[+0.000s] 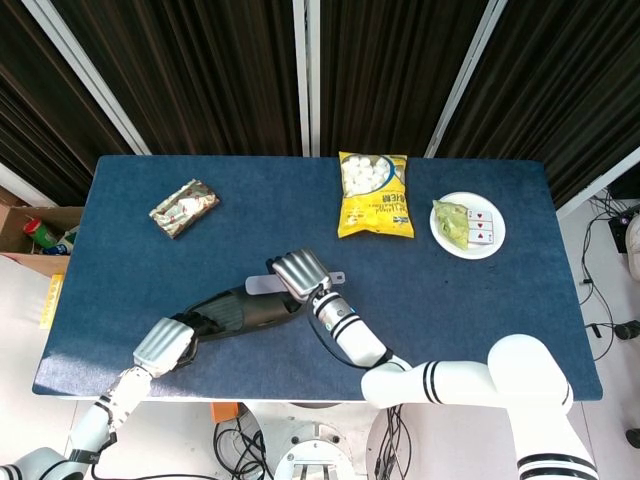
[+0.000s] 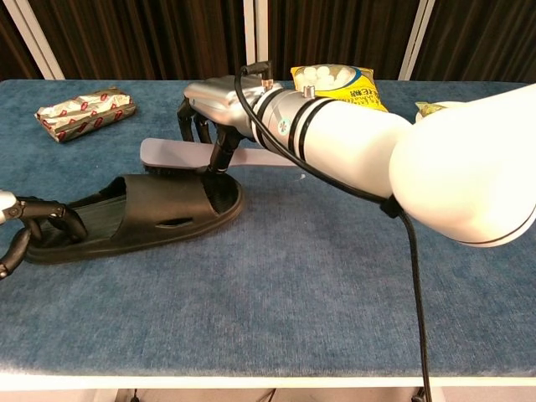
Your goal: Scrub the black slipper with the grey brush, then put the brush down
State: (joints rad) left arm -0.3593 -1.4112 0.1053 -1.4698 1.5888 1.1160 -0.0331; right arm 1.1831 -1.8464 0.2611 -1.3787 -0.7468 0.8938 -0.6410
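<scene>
My fingers (image 2: 219, 144) on the right hand (image 2: 219, 110) are wrapped around the handle of the grey brush (image 2: 176, 156), which sits just past the far edge of the black slipper (image 2: 138, 213), bristles down over the blue table (image 2: 318, 276). My left hand (image 2: 25, 234) is curled on the slipper's heel end, pinning it flat. From the head view the brush (image 1: 262, 285) looks clear of the slipper (image 1: 240, 312) (hard to say if the bristles touch anything). I'd call this the scrubbing step, still under way. The next move needs the brush brought back onto the slipper's insole, then more scrubbing without letting go of the handle.
</scene>
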